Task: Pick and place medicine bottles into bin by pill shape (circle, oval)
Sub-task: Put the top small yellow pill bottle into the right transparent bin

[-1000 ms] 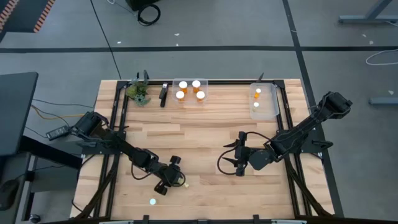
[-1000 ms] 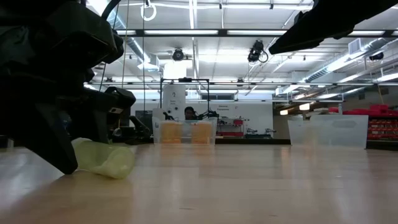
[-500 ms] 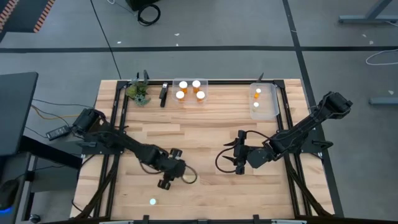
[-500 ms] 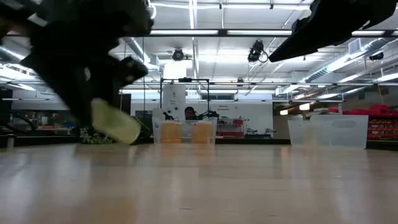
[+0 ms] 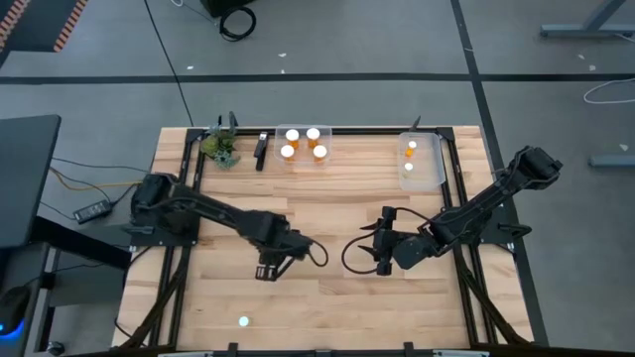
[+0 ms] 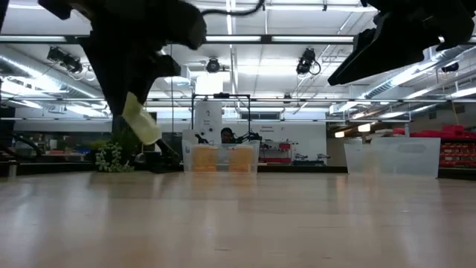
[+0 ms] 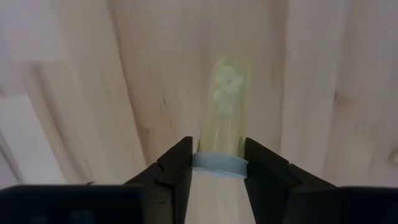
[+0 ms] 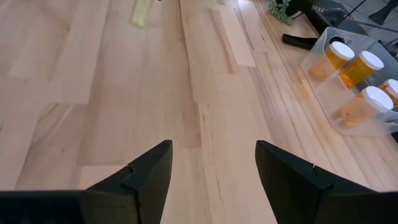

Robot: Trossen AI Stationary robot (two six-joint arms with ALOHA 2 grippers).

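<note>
the left gripper (image 5: 266,266) is clamped on a pale yellow-green bottle (image 7: 225,99), holding it by its light blue cap (image 7: 219,164). the bottle has its cap on and a few white pills (image 7: 224,84) sit in its far end. in the low view the bottle (image 6: 140,119) hangs tilted, clear of the table (image 5: 327,297). on the clock face of the overhead view this gripper is a little toward 8 o'clock from the table's centre.

the right gripper (image 5: 381,256) waits near the middle, slightly toward 4 o'clock, with its fingers spread apart and nothing between them.

two clear bins stand along the far edge. the bin (image 5: 304,159) at about 12 o'clock holds four orange bottles with white caps (image 5: 292,135); the bin (image 5: 424,177) at about 1 o'clock holds two (image 5: 410,147). a small white disc (image 5: 243,320), perhaps a loose cap, lies near 7 o'clock by the front edge.

i judge the step in hand to be carrying the bottle up for sorting. the pills look roundish, but i cannot be certain of their shape. the mouth is closed, but it is still best to keep it from dipping, travel steadily, and stay high enough to clear the bin wall. lower it in upright before letting go, and avoid knocking the bottles already inside.
</note>
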